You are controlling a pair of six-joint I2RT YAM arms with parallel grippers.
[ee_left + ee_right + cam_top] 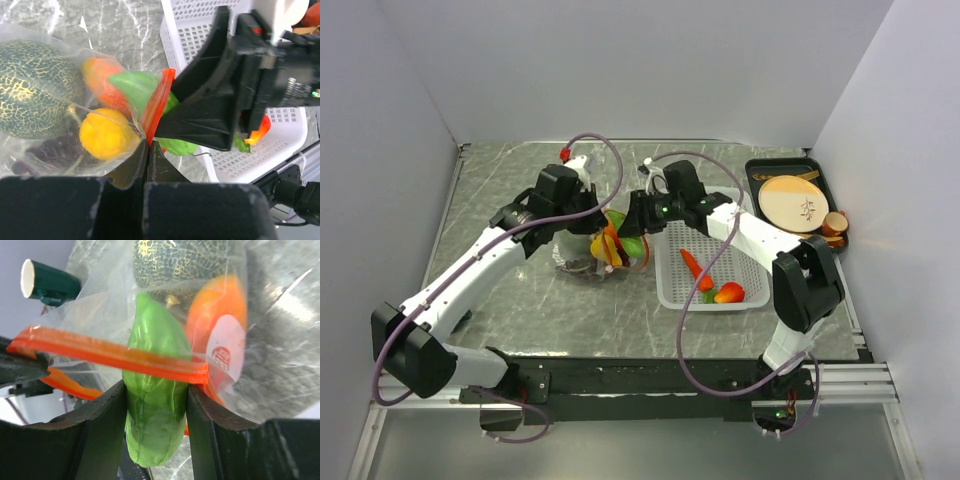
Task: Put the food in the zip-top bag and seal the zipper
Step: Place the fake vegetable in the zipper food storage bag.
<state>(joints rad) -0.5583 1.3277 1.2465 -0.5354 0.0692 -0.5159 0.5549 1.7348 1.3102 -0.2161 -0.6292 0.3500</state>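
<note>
right gripper clenches a green piece mid-frame, halfway through the zipper; left gripper pinches the bag (thinly). a slip there could collapse the mouth.

Colour rundown from my side: the bag is clear and its zipper strip is bright orange-red. The melon is dark green with a pale yellow netted crackle. The green piece is lime, the yellow ball is sunny yellow, the orange piece is orange blending into red, and the grapes are dark purple. The basket is white with a grid of holes, and the table is grey marble with white veins. My left end effector and right end effector are both black.
</note>
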